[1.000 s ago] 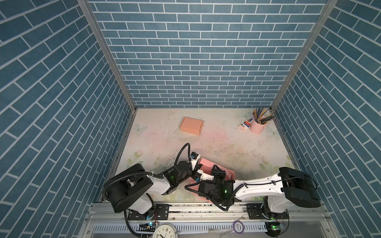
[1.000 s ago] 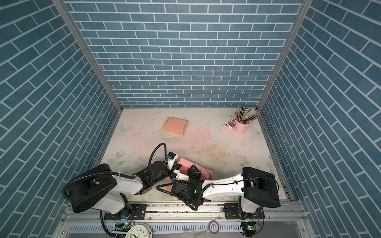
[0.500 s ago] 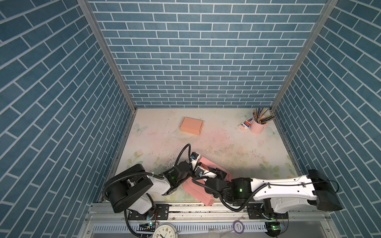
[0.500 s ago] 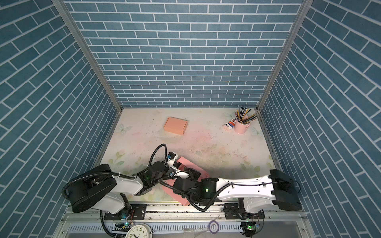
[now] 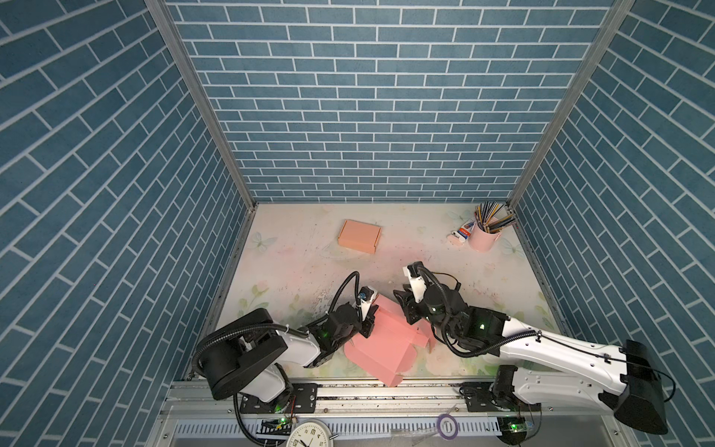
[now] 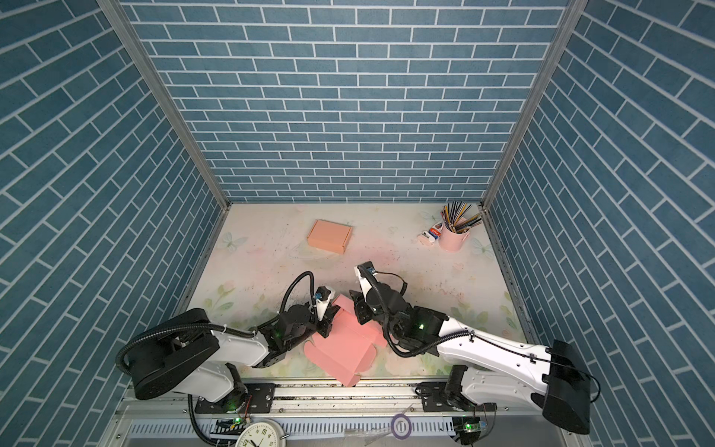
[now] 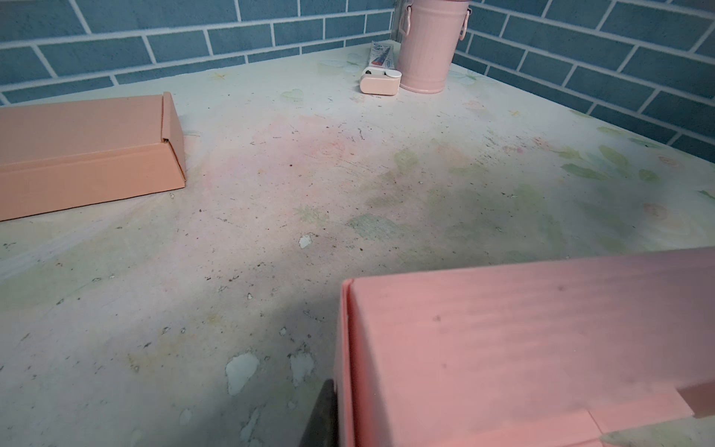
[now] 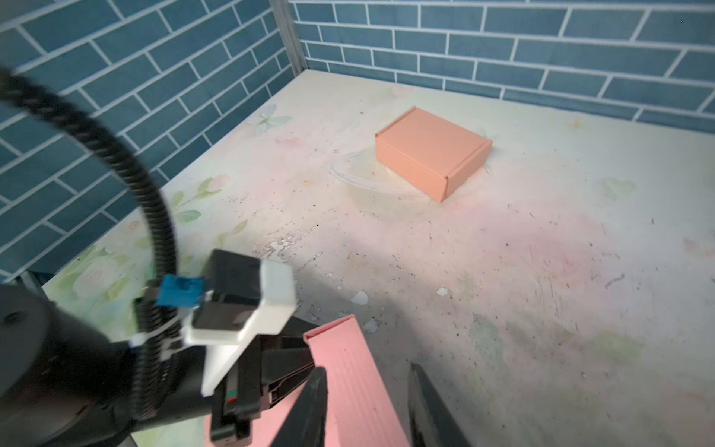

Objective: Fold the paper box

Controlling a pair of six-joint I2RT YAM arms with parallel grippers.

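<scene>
Pink paper box (image 5: 381, 350) is clenched at one wall by the left end effector (image 5: 368, 323); the right end effector (image 8: 367, 381) is released. Its creased card could spring flat.

3 blue brick walls (image 5: 371, 116) stand around the table (image 5: 294, 271): 1 behind it and 1 on each side. Grey metal posts (image 5: 204, 104) run up at its 2 back corners. The table top is pale, with faded flowers, butterflies and dark scuffs. A white clock (image 5: 309, 434) lies past its front edge.
</scene>
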